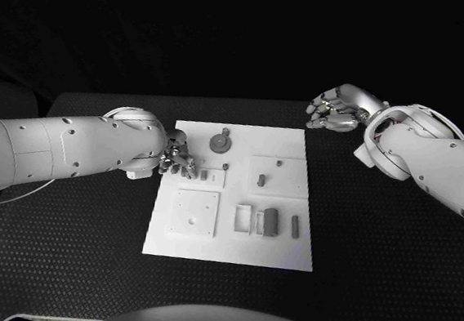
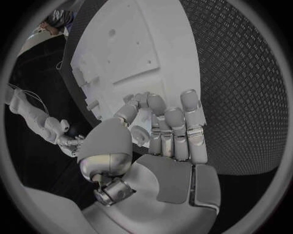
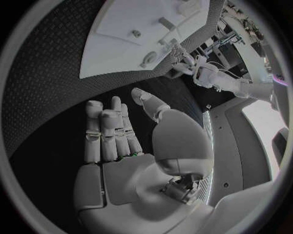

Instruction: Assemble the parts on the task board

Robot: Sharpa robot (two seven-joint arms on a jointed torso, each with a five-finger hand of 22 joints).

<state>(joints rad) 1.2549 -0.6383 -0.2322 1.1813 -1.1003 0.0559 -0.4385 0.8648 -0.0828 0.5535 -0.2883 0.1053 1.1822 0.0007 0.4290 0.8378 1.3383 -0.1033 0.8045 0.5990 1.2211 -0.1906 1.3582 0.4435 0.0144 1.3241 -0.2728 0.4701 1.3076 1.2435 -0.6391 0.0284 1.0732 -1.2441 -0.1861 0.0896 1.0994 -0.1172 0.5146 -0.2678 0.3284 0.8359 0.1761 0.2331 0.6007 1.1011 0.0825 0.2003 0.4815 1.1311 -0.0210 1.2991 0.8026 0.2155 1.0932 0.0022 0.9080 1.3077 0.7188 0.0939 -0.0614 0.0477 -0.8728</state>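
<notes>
The desk [image 1: 74,251] is black, its top covered by a dark mat with a fine raised diamond pattern that shows clearly in both wrist views [image 2: 244,73]. Behind the desk the room lies in near-total darkness, with no wall or window to be made out. Past the desk's edge, the right wrist view shows a smooth grey ceiling [image 3: 235,146] and bright lights on it.
</notes>
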